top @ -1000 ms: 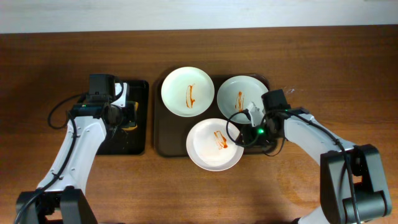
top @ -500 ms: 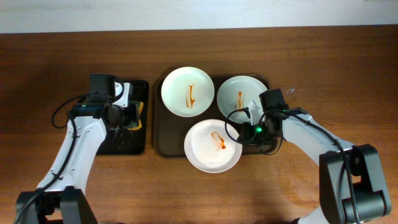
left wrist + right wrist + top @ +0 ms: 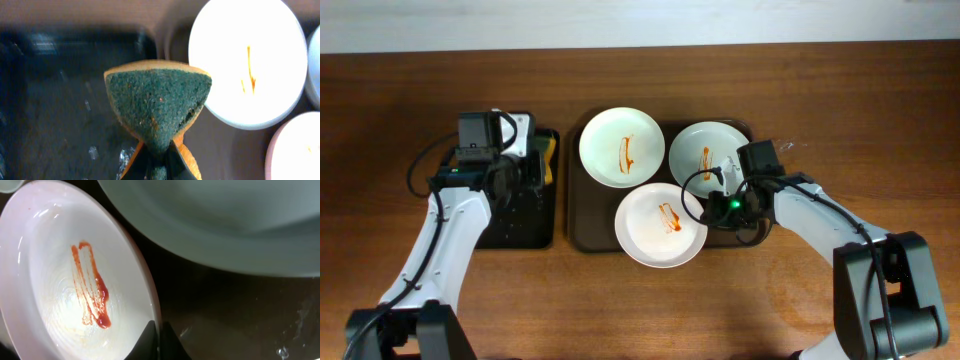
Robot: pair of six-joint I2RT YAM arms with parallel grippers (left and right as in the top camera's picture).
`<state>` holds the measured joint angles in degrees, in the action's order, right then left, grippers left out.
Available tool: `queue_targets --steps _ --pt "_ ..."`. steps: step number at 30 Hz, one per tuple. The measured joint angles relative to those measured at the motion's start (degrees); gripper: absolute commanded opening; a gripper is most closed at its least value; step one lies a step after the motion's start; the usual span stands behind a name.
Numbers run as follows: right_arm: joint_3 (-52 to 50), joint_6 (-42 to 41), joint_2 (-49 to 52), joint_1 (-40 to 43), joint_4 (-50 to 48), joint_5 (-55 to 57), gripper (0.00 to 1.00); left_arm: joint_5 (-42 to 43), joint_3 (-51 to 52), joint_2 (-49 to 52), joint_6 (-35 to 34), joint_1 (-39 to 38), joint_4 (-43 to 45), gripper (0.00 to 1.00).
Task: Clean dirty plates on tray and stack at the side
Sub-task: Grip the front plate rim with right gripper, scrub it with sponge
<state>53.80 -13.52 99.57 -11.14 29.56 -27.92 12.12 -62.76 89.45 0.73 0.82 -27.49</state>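
The right hand (image 3: pixel 159 340) pinches the rim of the near plate (image 3: pixel 660 225), which overhangs the tray (image 3: pixel 584 215) at its front edge. A back-left plate (image 3: pixel 621 147) and back-right plate (image 3: pixel 703 150), both smeared, sit inside the tray. Left of the tray, the left hand (image 3: pixel 159 161) pinches a green-faced sponge (image 3: pixel 157 100).

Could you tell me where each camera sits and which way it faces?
Overhead: above the table, looking straight down at the tray, left gripper and right gripper.
Left wrist: on the left arm, looking down past the left gripper and its sponge at the black tray and back-left plate.
Right wrist: on the right arm, looking down past the right gripper, clamped on the front plate rim.
Shared: overhead and right wrist both show the front plate's smear.
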Motion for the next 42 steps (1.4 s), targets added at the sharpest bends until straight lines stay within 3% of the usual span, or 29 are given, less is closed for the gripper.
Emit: queue_targets --steps 4,27,34,42 --pt "0.00 -0.04 0.00 0.00 -0.48 0.00 0.04 -1.18 -0.09 -1.51 0.39 0.00 7.89 0.00" --pt "0.00 -0.07 0.00 0.00 -0.50 0.00 0.04 -1.22 -0.09 -1.60 0.39 0.00 8.02 0.00" --pt "0.00 -0.13 0.00 0.00 -0.50 -0.02 0.04 -9.44 -0.17 -0.76 -1.86 0.00 -5.88 0.00" --pt "0.00 -0.22 0.00 0.00 -0.46 -0.02 0.04 -11.19 -0.17 1.11 -3.58 -0.28 -9.84 0.00"
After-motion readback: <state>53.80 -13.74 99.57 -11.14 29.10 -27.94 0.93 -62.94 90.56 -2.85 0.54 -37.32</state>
